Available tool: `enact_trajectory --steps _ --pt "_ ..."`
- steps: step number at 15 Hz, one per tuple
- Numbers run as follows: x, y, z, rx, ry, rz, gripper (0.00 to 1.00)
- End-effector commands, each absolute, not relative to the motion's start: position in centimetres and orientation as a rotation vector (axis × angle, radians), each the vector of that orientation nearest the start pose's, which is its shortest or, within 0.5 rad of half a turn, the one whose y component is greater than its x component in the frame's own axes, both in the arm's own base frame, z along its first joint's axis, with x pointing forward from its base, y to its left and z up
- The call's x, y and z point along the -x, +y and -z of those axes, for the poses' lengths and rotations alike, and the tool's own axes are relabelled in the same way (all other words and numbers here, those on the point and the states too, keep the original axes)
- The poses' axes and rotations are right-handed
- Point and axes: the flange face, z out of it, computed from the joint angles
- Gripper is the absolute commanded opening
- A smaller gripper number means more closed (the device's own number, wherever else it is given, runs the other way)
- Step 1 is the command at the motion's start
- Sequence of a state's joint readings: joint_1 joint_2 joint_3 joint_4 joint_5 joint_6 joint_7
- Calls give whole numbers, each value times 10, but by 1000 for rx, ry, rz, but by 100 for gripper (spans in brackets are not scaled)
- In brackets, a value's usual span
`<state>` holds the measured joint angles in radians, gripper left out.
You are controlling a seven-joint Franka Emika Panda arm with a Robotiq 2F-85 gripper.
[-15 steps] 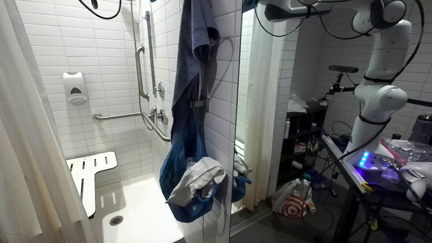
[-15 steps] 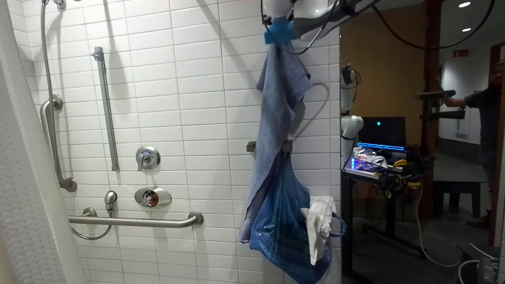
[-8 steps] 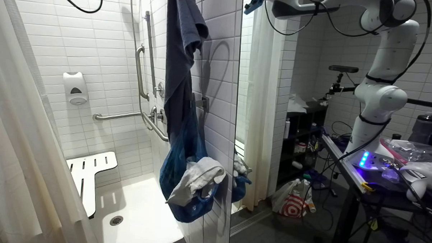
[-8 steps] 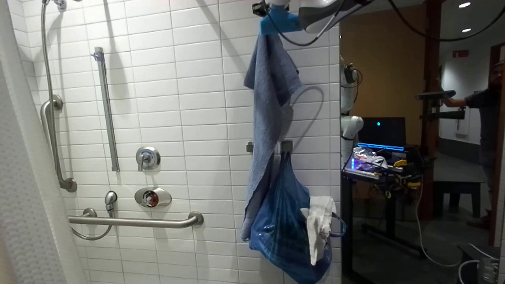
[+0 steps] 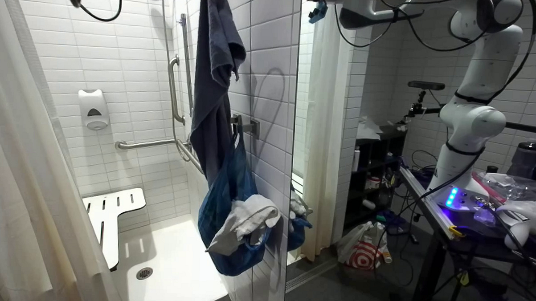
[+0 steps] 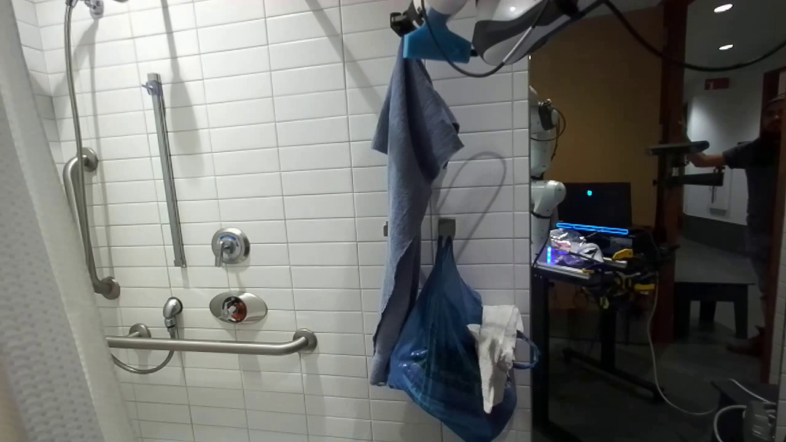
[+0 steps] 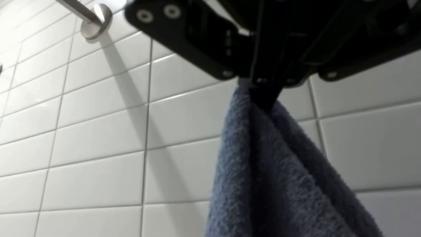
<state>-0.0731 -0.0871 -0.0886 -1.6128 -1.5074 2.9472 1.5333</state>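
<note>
In the wrist view my gripper [image 7: 265,93] comes in from the top, its dark fingers shut on the gathered top of a blue-grey towel [image 7: 283,184]. The towel fans out below the fingertips in folds. Both exterior views show the towel [image 6: 408,172] hanging long along the tiled wall, while the gripper's jaws are cut off by the top edge in the first and show near it in the second. A blue plastic bag [image 6: 439,331] hangs from a square metal wall hook [image 6: 447,226], just right of the towel's lower end. A white cloth [image 6: 498,353] drapes over the bag.
Behind the towel a second hook [image 6: 385,228] shows only its edge. Grab bars [image 6: 215,345] and shower valves [image 6: 230,245] are on the wall to the left. A shower curtain [image 5: 31,160] hangs nearer. A mirror-like panel [image 6: 602,153] borders the wall at right.
The towel has shifted left in both exterior views, still in my gripper. The bag's hook, partly covered before, is now uncovered. Bag and white cloth have stayed put.
</note>
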Motion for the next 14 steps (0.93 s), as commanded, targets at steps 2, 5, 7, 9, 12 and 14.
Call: enact_trajectory --steps 2,5,7,9,12,14 --pt "-559 -46 -749 2328 509 2286 0" --pt "-568 -41 -735 2365 474 2225 0" --pt "-575 -31 -729 2398 424 2197 0" --pt "-582 -23 -727 2428 388 2174 0" --pt "-599 -20 -724 2480 371 2146 0" --pt "-607 -26 -722 2512 384 2124 0"
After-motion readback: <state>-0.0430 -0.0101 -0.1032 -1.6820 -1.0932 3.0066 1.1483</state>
